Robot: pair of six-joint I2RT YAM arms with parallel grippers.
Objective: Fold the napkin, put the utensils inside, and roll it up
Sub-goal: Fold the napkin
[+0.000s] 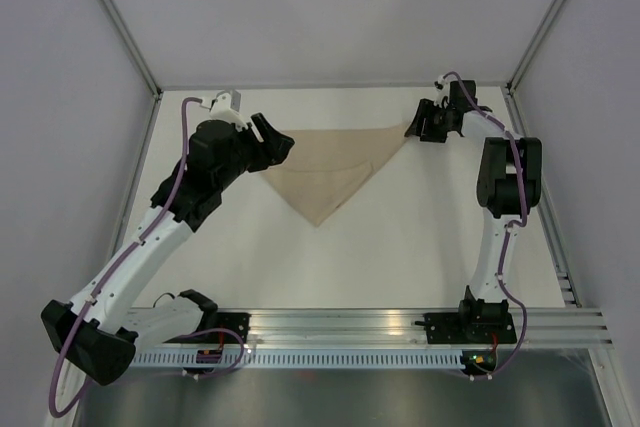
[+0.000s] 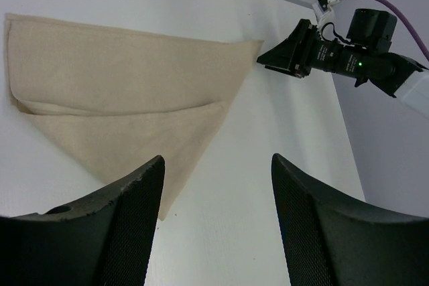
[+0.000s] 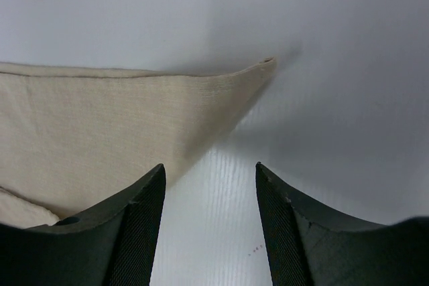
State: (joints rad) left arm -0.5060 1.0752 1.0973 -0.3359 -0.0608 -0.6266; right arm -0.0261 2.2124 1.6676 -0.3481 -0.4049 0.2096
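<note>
Right pincer (image 3: 209, 169) jaws apart, empty, at right corner of napkin (image 1: 330, 172), prob not touching; left pincer (image 2: 218, 159) apart too, high above counter; napkin folded triangle on counter (image 1: 400, 247)

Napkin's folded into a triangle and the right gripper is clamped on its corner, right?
Not quite. The napkin is folded into a triangle, but the right gripper is open, not clamped: the right wrist view shows its jaws apart and the corner lying free beyond them.
</note>
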